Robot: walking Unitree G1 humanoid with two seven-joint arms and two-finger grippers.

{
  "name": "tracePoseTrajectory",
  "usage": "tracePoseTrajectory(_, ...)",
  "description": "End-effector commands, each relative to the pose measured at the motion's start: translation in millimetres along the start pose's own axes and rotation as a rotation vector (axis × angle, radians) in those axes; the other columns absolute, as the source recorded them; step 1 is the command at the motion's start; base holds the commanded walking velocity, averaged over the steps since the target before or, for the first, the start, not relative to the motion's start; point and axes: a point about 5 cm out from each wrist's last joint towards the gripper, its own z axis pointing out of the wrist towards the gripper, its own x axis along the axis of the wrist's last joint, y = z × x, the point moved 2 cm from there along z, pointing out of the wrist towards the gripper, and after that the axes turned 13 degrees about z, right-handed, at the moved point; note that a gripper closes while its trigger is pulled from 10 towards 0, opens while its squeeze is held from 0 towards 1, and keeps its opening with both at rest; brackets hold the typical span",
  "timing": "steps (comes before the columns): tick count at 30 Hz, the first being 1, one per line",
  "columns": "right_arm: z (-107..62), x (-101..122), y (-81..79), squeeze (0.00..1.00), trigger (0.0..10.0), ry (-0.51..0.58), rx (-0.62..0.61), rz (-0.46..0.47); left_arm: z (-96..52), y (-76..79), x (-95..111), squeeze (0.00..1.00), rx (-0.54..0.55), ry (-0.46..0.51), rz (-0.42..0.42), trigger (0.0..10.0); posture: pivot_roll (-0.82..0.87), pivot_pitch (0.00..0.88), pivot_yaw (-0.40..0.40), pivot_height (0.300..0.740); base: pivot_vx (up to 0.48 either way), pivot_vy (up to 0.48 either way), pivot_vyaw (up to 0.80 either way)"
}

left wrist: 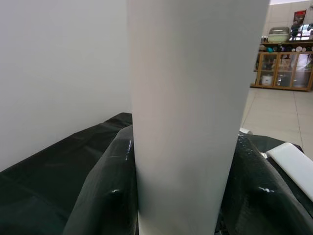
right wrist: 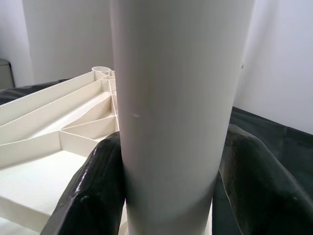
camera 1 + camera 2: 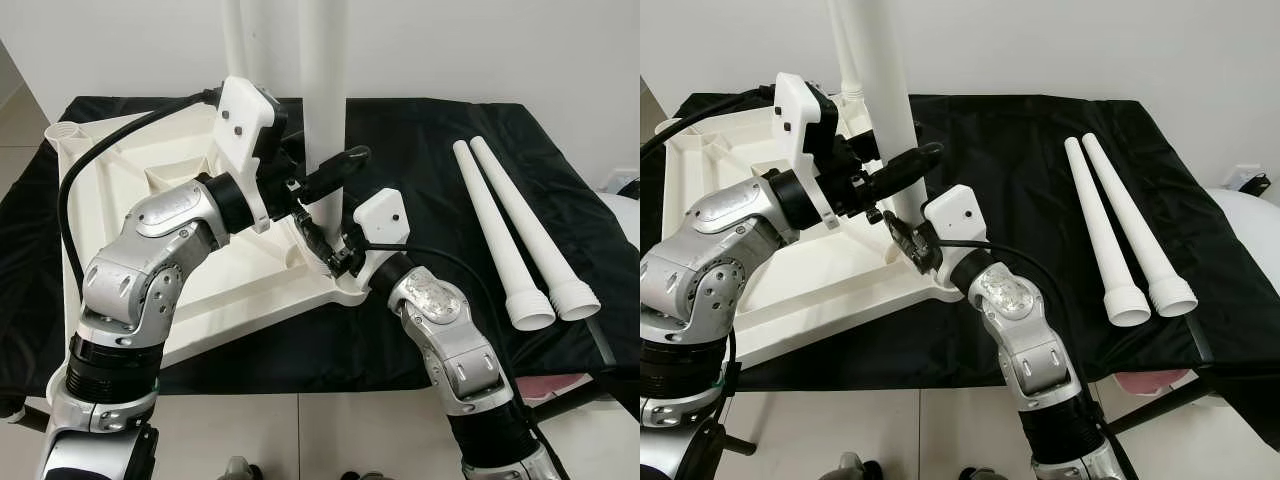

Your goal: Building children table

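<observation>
Both grippers are clamped on the same upright white table leg (image 3: 322, 90), one above the other. Left gripper (image 3: 325, 175) has its black fingers (image 1: 105, 196) pressed to either side of the tube, slightly above the right gripper (image 3: 322, 243), which holds the leg low down, just over the corner socket of the upturned white tabletop (image 3: 130, 180). In both wrist views the leg stands squarely between the dark pads (image 2: 93, 191), touching on each side.

Directly below the right gripper, the tabletop lies underside-up on a black cloth (image 3: 430, 140), its ribs and corner sockets showing. Behind the left gripper, a second leg (image 3: 233, 40) already stands upright at a farther corner. Well off to the right gripper's outer side, two more loose legs (image 3: 510, 230) lie side by side on the cloth, wide threaded ends nearest the robot.

The leg looks like hollow moulded plastic: light, stiff and smooth, so likely slippery under the pads when twisted. A low hold near the socket should give the best control for seating it, while the upper hold keeps it plumb. Tilting it risks cross-seating in the socket.
</observation>
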Motion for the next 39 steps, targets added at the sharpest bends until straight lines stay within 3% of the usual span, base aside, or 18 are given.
tracePoseTrajectory(1, 0.7, 5.9, 2.3, 0.0, 10.0, 0.018, -0.024, -0.033, -0.1, 0.4, -2.3, 0.0, -0.004, -0.017, 0.014, 0.0, 0.02, 0.108, -0.017, 0.74, 0.0, 0.0, 0.0)
tracePoseTrajectory(8, 0.4, 6.7, -3.6, 0.0, 10.0, 0.023, -0.017, -0.032, -0.7, 0.9, -4.8, 0.0, -0.007, -0.025, 0.013, 0.0, 0.02, 0.107, -0.015, 0.74, 0.0, 0.0, 0.0)
tracePoseTrajectory(10, 0.5, 7.5, -3.9, 0.0, 6.4, 0.025, -0.017, -0.026, -0.5, 1.6, -5.0, 0.0, -0.013, -0.025, 0.014, 0.0, 0.02, 0.107, -0.014, 0.74, 0.0, 0.0, 0.0)
tracePoseTrajectory(11, 0.5, 7.5, -3.9, 0.0, 6.4, 0.025, -0.017, -0.026, -0.5, 1.6, -5.0, 0.0, -0.013, -0.025, 0.014, 0.0, 0.02, 0.107, -0.014, 0.74, 0.0, 0.0, 0.0)
tracePoseTrajectory(12, 0.4, 7.7, -3.5, 0.0, 3.9, 0.026, -0.019, -0.024, -0.3, 2.0, -5.1, 0.0, -0.016, -0.023, 0.014, 0.0, 0.02, 0.106, -0.013, 0.74, 0.0, 0.0, 0.0)
tracePoseTrajectory(14, 0.3, 7.7, -3.2, 0.0, 3.9, 0.026, -0.021, -0.023, -0.3, 2.3, -5.2, 0.0, -0.018, -0.023, 0.014, 0.0, 0.02, 0.106, -0.013, 0.74, 0.0, 0.0, 0.0)
tracePoseTrajectory(16, 0.2, 7.8, -2.0, 0.0, 0.7, 0.024, -0.03, -0.016, -0.1, 2.0, -5.1, 0.0, -0.017, -0.022, 0.014, 0.0, 0.02, 0.107, -0.013, 0.74, 0.0, 0.0, 0.0)
tracePoseTrajectory(26, 1.3, 8.2, 1.7, 0.0, 0.0, 0.02, -0.063, 0.025, -0.8, 3.6, -6.1, 0.0, -0.024, -0.023, 0.014, 0.0, 0.02, 0.106, -0.012, 0.74, 0.0, 0.0, 0.0)
tracePoseTrajectory(27, 1.5, 8.3, 2.6, 0.0, 0.0, 0.02, -0.068, 0.028, 0.5, 4.2, -7.7, 0.0, -0.02, -0.04, 0.019, 5.5, 0.02, 0.107, -0.012, 0.74, 0.0, 0.0, 0.0)
tracePoseTrajectory(28, 1.6, 8.5, 3.3, 0.0, 0.0, 0.021, -0.072, 0.03, 1.4, 4.5, -9.0, 0.0, -0.016, -0.052, 0.023, 5.5, 0.02, 0.108, -0.012, 0.74, 0.0, 0.0, 0.0)
tracePoseTrajectory(29, 1.9, 8.8, 4.1, 0.0, 0.0, 0.022, -0.077, 0.035, 2.2, 7.5, -9.7, 0.0, -0.029, -0.055, 0.033, 10.0, 0.02, 0.108, -0.012, 0.74, 0.0, 0.0, 0.0)
tracePoseTrajectory(30, 2.3, 9.2, 4.6, 0.0, 0.0, 0.024, -0.081, 0.041, 2.4, 11.3, -10.3, 0.0, -0.051, -0.054, 0.027, 10.0, 0.02, 0.11, -0.01, 0.74, 0.0, 0.0, 0.0)
tracePoseTrajectory(31, 2.7, 9.6, 4.9, 0.0, 0.0, 0.026, -0.085, 0.047, 2.4, 14.2, -10.2, 0.23, -0.066, -0.041, 0.008, 10.0, 0.02, 0.11, -0.01, 0.74, 0.0, 0.0, 0.0)
tracePoseTrajectory(32, 2.7, 9.6, 4.9, 0.0, 0.0, 0.026, -0.085, 0.047, 2.4, 14.2, -10.2, 0.23, -0.066, -0.041, 0.008, 10.0, 0.02, 0.11, -0.01, 0.74, 0.0, 0.0, 0.0)
tracePoseTrajectory(33, 3.1, 9.8, 5.6, 0.0, 0.0, 0.027, -0.092, 0.056, 2.1, 16.2, -9.6, 1.0, -0.075, -0.027, -0.008, 10.0, 0.01, 0.111, -0.009, 0.74, 0.0, 0.0, 0.0)
tracePoseTrajectory(36, 3.5, 9.8, 9.0, 0.0, 0.0, 0.026, -0.114, 0.076, 1.5, 14.3, -6.6, 1.0, -0.059, 0.002, -0.074, 10.0, 0.01, 0.113, -0.009, 0.74, 0.0, 0.0, 0.0)
tracePoseTrajectory(37, 3.4, 10.2, 12.2, 0.0, 0.0, 0.025, -0.128, 0.08, -0.7, 14.4, -0.9, 0.0, -0.069, 0.039, -0.093, 10.0, 0.01, 0.114, -0.007, 0.74, 0.0, 0.0, 0.0)
tracePoseTrajectory(39, 3.2, 10.5, 14.2, 0.0, 0.0, 0.025, -0.136, 0.081, -2.4, 14.8, 3.1, 0.0, -0.078, 0.065, -0.102, 10.0, 0.01, 0.114, -0.007, 0.74, 0.0, 0.0, 0.0)
